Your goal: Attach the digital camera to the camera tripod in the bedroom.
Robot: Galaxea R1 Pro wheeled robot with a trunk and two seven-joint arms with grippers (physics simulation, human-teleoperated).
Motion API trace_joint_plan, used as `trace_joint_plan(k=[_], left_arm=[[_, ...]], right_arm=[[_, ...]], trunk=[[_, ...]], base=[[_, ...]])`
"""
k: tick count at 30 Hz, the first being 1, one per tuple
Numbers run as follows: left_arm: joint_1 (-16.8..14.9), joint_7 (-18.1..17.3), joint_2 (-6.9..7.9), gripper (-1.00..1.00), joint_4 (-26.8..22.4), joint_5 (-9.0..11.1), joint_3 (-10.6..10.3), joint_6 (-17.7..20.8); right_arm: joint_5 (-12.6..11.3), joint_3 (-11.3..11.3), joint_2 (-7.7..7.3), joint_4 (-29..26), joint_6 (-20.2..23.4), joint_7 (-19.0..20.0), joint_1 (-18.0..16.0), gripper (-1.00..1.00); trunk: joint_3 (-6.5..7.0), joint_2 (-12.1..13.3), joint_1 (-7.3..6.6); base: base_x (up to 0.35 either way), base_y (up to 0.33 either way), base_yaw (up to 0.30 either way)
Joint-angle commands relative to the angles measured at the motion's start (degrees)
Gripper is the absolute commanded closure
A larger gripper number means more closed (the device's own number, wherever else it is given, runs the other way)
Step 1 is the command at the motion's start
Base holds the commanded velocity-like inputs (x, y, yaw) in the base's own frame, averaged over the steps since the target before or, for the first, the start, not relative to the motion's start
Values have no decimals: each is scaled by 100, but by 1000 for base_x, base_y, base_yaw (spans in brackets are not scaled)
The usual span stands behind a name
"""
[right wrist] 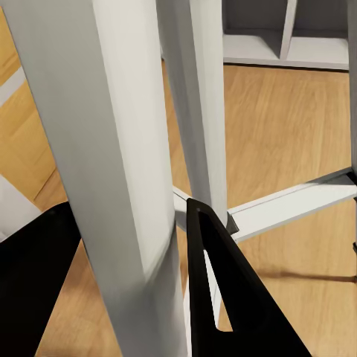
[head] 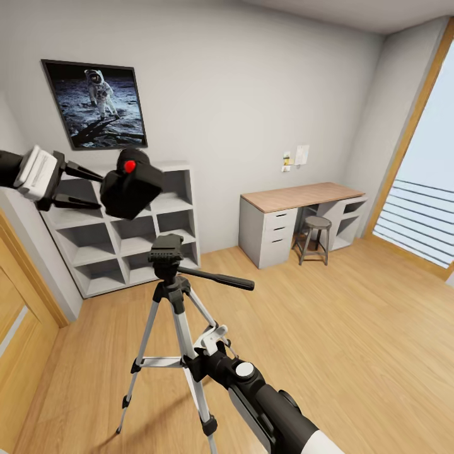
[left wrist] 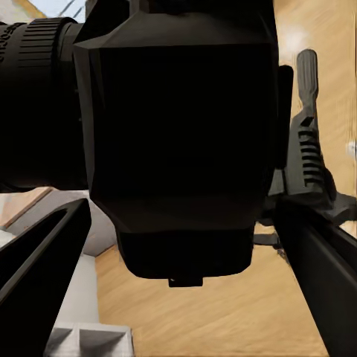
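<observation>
Above the camera tripod (head: 169, 296), and a little toward the shelf side of its black head, the left gripper (head: 94, 186) holds the digital camera (head: 130, 183) clamped between its fingers, red button up. From the left wrist the camera's dark body (left wrist: 178, 134) sits between the two fingers with the tripod's long handle (left wrist: 306, 82) beyond it. So the pick-up looks done and the mounting is left: the camera is apart from the head, not yet seated, and it appears to need bringing over and lowering onto the plate.

Lower down, the right gripper (head: 211, 343) is at the tripod's legs, its fingers either side of a silver leg (right wrist: 119, 171) near the cross brace (whether they actually press on it cannot be told, though they stand narrow around it), likely to steady the stand.

Around them are a white cube shelf (head: 126, 233), an astronaut poster (head: 94, 104), a desk (head: 296, 221) with a small stool (head: 315, 238), and a tall window (head: 422, 208). Nothing lies between camera and head; the handle juts out sideways, which could catch the left gripper on the way down.
</observation>
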Motion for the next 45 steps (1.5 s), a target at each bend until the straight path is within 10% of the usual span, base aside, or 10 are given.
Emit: trace_joint_plan(k=[1, 9, 12, 17, 28, 36, 45], left_arm=[[-117, 0, 8, 100, 85, 14, -179, 84], [-1277, -13, -114, 100, 828, 75, -1946, 191], [-1795, -16, -328, 100, 1183, 261, -2799, 191], [-2215, -17, -650, 100, 1492, 402, -3637, 143], [-2557, -35, -1027, 100, 1888, 503, -4120, -115], [-2717, -42, -1087, 100, 1957, 933, -4217, -136], [-3171, -50, -1360, 100, 2055, 1359, -5360, -83]], right_arm=[[-55, 6, 0, -6, 31, 6, -7, 100], [-55, 6, 0, -6, 31, 7, -5, 100], [-54, 6, 0, -6, 31, 9, -6, 100], [-54, 6, 0, -6, 30, 13, -6, 100], [-54, 6, 0, -6, 29, 22, -5, 100], [-54, 6, 0, -6, 27, 24, -6, 100], [-54, 6, 0, -6, 31, 24, -6, 100]], trunk=[[-14, -15, 4], [-14, -15, 4], [-14, -15, 4], [-14, -15, 4], [-14, -15, 4], [-14, -15, 4], [-14, -15, 4]], base=[[0, 0, 0], [0, 0, 0], [0, 0, 0], [0, 0, 0], [0, 0, 0], [0, 0, 0], [0, 0, 0]])
